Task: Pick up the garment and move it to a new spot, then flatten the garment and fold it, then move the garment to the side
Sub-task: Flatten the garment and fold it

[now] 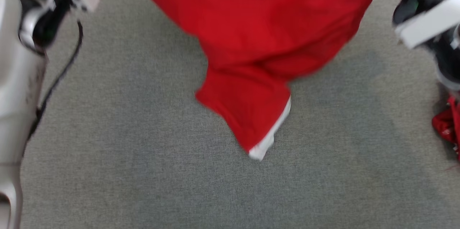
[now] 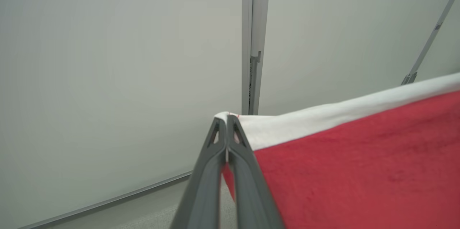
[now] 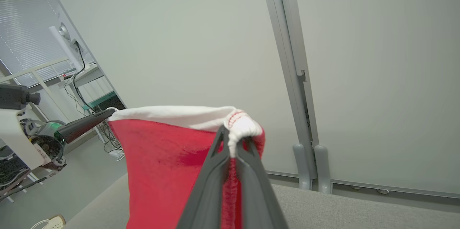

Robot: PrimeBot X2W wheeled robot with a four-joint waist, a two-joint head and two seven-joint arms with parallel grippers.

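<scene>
The garment [image 1: 258, 42] is red cloth with a white band, hanging in the air over the grey surface, its lowest white-trimmed tip [image 1: 267, 142] dangling near the middle. My left gripper [image 2: 226, 121] is shut on one corner of the white band [image 2: 323, 117]. My right gripper [image 3: 233, 139] is shut on the other bunched white corner [image 3: 240, 126], the red cloth [image 3: 161, 171] stretched between the two. In the right wrist view the left gripper's dark fingers [image 3: 86, 124] hold the far corner. The two forearms [image 1: 21, 78] [image 1: 431, 20] flank the cloth in the head view.
A grey fabric-covered surface [image 1: 143, 171] lies below. Another red cloth item [image 1: 447, 124] sits at its right edge. Pale wall panels with a metal post [image 2: 253, 42] stand ahead. A desk with cables and equipment [image 3: 82, 88] is off to one side.
</scene>
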